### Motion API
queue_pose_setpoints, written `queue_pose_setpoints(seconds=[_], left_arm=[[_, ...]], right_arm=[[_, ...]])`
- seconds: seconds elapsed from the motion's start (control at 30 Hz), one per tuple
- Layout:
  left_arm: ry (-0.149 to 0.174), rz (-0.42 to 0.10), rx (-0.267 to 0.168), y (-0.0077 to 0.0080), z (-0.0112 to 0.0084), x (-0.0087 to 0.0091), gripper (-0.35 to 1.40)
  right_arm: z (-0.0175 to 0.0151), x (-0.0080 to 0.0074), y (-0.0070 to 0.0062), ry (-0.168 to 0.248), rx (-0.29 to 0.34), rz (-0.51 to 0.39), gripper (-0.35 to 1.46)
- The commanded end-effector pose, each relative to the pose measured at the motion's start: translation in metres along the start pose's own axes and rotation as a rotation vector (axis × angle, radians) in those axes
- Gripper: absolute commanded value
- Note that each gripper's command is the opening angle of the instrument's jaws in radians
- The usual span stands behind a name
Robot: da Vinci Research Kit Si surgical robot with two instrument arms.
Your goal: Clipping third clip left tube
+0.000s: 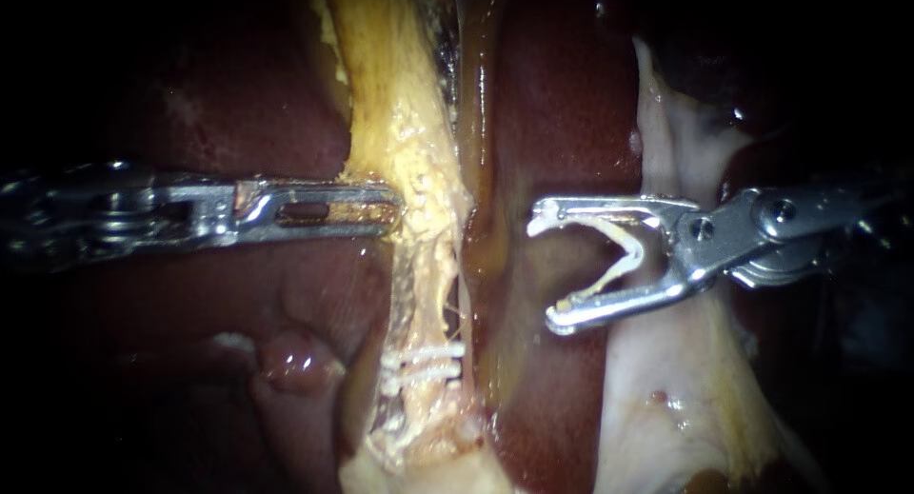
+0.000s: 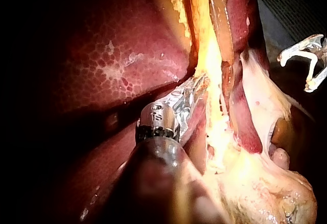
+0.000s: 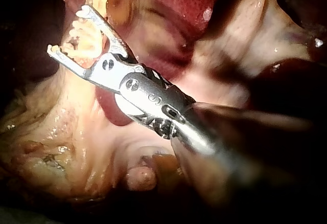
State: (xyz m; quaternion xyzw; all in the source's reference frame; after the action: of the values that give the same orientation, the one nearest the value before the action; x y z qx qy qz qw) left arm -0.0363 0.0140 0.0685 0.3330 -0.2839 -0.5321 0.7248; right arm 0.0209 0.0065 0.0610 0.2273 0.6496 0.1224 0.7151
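The left instrument (image 1: pixel 388 208) comes in level, its jaws closed together, their tip nipping the near edge of the left tube (image 1: pixel 424 218), a yellowish, ragged strand. Across the tube, just beside it, the right instrument (image 1: pixel 545 270) has its jaws spread wide and carries a white clip (image 1: pixel 628 256) between them, one leg against each jaw. It is clear of the tube, with a strip of dark red liver (image 1: pixel 562 104) between. Farther down the tube from the left jaws, two clips (image 1: pixel 424 359) already sit across it, close together. Pale tissue (image 1: pixel 666 399) lies beyond the right instrument, away from the tube.

From the left wrist camera, the left instrument (image 2: pixel 196 88) reaches straight ahead, its jaws closed on yellow tissue at the tube's (image 2: pixel 212 55) side. The right instrument (image 2: pixel 293 72) shows beyond the tube, gaping, with the clip in it.

From the right wrist camera, the right instrument's (image 3: pixel 66 29) jaws stand wide apart, the clip (image 3: pixel 79 29) seated in them. Yellow, crumbly tissue lies ahead. From here I cannot tell whether that is the tube.
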Motion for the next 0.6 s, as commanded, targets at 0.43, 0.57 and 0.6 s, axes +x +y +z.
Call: queue_pose_setpoints(seconds=[0.43,0.57,0.6], left_arm=[[0.005,0.004,0.004,0.0007,-0.0030,-0.0001,-0.35],[-0.005,-0.005,-0.013,0.0009,-0.0066,-0.0008,-0.35],[-0.013,-0.007,-0.014,0.0008,-0.0077,-0.0010,-0.35]], right_arm=[[0.0020,-0.0015,-0.0002,-0.015,0.059,0.078,0.60],[0.0045,-0.0041,0.0003,-0.112,0.119,0.171,0.60],[0.0051,-0.0047,0.0004,-0.117,0.124,0.196,0.60]])
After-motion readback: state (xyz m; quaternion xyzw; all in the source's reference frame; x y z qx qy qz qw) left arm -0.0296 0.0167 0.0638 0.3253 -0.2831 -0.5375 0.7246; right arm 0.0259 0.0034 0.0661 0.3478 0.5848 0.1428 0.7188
